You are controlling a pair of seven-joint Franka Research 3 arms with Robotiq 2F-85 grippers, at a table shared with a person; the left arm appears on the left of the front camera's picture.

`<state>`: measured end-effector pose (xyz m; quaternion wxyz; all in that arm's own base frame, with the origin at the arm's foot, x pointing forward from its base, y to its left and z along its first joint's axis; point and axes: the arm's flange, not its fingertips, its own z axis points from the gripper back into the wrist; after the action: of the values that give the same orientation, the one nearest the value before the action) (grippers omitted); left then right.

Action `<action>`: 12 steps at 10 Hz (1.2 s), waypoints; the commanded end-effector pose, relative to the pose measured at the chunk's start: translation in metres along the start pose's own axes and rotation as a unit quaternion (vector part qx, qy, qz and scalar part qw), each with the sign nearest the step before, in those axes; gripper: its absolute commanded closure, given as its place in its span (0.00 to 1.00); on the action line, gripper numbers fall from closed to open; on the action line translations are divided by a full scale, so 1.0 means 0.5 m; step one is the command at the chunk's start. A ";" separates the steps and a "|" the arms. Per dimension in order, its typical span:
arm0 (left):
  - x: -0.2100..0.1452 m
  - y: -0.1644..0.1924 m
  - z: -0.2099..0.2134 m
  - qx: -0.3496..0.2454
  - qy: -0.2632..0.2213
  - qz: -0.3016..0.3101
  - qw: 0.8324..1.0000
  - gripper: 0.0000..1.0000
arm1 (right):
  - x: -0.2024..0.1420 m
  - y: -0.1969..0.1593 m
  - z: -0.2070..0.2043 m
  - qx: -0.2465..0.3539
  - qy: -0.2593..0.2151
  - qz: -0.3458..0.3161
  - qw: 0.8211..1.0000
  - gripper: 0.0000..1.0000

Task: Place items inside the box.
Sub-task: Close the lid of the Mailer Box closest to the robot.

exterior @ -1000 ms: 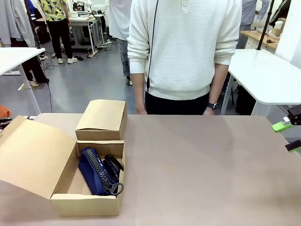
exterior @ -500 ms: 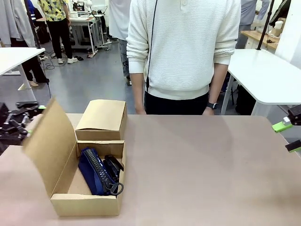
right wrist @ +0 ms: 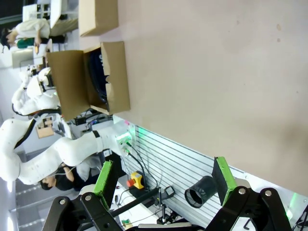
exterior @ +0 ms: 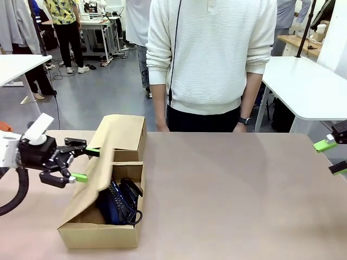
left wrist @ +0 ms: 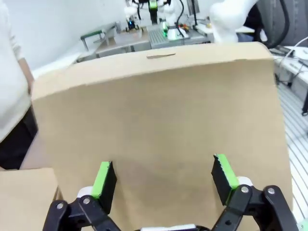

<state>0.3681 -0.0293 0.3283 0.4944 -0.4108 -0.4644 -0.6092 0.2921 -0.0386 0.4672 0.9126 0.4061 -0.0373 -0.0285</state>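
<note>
The left end effector (exterior: 80, 164) has its two green-padded fingers spread wide, one pad (exterior: 92, 152) up against the outer face of the box lid (exterior: 100, 170) and the other pad (exterior: 79, 177) lower, just beside that same face; nothing is pinched between them. In the left wrist view the same end effector (left wrist: 163, 180) faces the broad plain cardboard of the lid (left wrist: 159, 110), which stands tilted over the box, with a small slot near its top edge and no print that can be read. The left arm (exterior: 21, 157) comes in low from the left side, its wrist roughly level and its fingers pointing toward the middle of the tabletop (exterior: 233, 189). The open box (exterior: 103, 230) sits on the tabletop near its left front, and inside it lie the navy zip pouch (exterior: 111, 206), its zipper showing, and a black stapler (exterior: 130, 190) just beside it, the pouch partly hidden by the leaning lid. A second, closed cardboard box (exterior: 120, 135) touches the far end of the open one. The right end effector (exterior: 335, 156) sits at the right edge, well apart from the boxes; in the right wrist view its fingers (right wrist: 103, 175) are spread apart with nothing between them, held above the bare tabletop (right wrist: 216, 72). A person (exterior: 211, 59) in a white knit sweater stands at the far side, arms hanging down, a watch (exterior: 245, 122) on one wrist.
</note>
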 end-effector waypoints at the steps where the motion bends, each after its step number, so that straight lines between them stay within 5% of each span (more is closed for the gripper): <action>1: -0.065 -0.180 -0.070 -0.008 0.026 -0.019 0.999 0.00 | 0.002 -0.002 0.000 0.011 -0.002 0.012 1.000 0.00; 4: -0.098 -0.186 -0.061 -0.006 0.053 -0.005 0.999 0.00 | 0.002 -0.002 0.000 0.011 -0.002 0.012 1.000 0.00; 8: -0.044 -0.146 0.068 0.076 0.004 -0.003 0.997 0.00 | 0.002 -0.002 0.000 0.011 -0.002 0.012 1.000 0.00; 11: 0.056 -0.139 0.261 0.166 -0.072 0.133 0.974 0.00 | 0.002 -0.002 0.000 0.011 -0.002 0.012 1.000 0.00; 12: 0.073 -0.140 0.299 0.214 -0.063 0.246 0.943 0.00 | 0.002 -0.002 0.000 0.011 -0.002 0.012 1.000 0.00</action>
<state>0.3326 0.1300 0.3668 0.6101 -0.4178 -0.5293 -0.4161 0.2920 -0.0388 0.4673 0.9125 0.4063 -0.0376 -0.0286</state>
